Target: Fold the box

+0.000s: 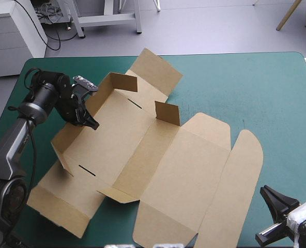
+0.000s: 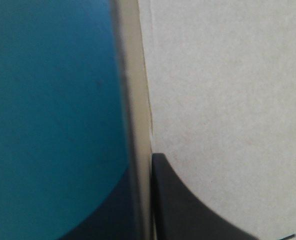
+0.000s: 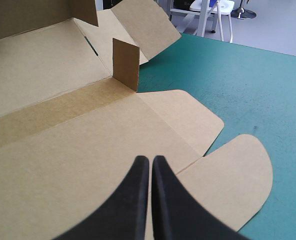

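- Gripping the long wall (image 1: 73,132) at the box's 9 o'clock side, the left hand (image 1: 89,123) is clamped on the board's upper edge, one black finger (image 2: 188,210) flat against it.
- The right hand (image 3: 149,162) waits at the desk's 5 o'clock corner, fingers pressed together, holding nothing.
- The box (image 1: 142,155) lies mid-desk (image 1: 246,88), spreading toward 7 o'clock.
- Done, as I judge it: that long wall is raised and the short tabs (image 1: 167,112) stand upright.
- Left: the lid and the rounded flaps (image 1: 243,170) toward 4 o'clock lie flat, and nothing is tucked into the slits (image 1: 87,170), so roughly an early stage.
- Count: one box, two hands, four upright tabs, two slits, two rounded flaps.
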Robot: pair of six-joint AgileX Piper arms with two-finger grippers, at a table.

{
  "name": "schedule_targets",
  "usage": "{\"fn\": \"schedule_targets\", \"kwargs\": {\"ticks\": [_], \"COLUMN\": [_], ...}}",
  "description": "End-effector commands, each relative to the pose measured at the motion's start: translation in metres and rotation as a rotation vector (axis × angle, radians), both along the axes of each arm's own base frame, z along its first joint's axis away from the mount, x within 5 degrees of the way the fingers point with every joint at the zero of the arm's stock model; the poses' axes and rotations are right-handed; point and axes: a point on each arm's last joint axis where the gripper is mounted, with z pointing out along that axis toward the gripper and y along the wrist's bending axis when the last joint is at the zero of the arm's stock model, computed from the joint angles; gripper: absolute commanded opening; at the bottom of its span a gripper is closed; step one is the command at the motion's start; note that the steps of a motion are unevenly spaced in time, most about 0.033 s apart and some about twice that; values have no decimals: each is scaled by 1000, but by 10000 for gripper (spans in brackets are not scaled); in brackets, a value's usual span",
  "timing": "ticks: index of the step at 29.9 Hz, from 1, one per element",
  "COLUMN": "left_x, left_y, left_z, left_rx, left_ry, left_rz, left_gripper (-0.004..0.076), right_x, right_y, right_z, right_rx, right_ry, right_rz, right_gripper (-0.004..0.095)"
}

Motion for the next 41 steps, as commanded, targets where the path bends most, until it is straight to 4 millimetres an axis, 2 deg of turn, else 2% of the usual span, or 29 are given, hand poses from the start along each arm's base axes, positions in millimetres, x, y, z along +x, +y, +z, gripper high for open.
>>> {"fn": "schedule_targets", "kwargs": {"ticks": [1, 5, 9, 16, 24, 28, 33, 41], "left_x": [0, 6, 4, -13, -36, -48, -73, -110], "left_y": [-16, -44, -73, -130, -176, -191, -205, -195], "left_z": [34, 41, 42, 52, 58, 50, 37, 35], "left_rx": [105, 187, 286, 450, 465, 531, 559, 558], "left_ry": [-88, -161, -236, -456, -608, -672, -778, -934], "left_rz": [-94, -240, -360, -582, -718, -760, -842, -913], "left_gripper": [-10, -10, -10, -10, -10, -10, -10, -10], "right_x": [1, 1, 1, 1, 1, 1, 1, 1], "right_y": [0, 0, 0, 0, 0, 0, 0, 0], "right_z": [13, 13, 13, 13, 13, 13, 13, 13], "right_rx": [31, 31, 31, 31, 31, 31, 31, 31], "right_ry": [-79, -79, -79, -79, -79, -79, -79, -79], "right_rz": [-8, -8, -8, -8, -8, -8, -8, -8], "right_gripper": [0, 0, 0, 0, 0, 0, 0, 0]}}
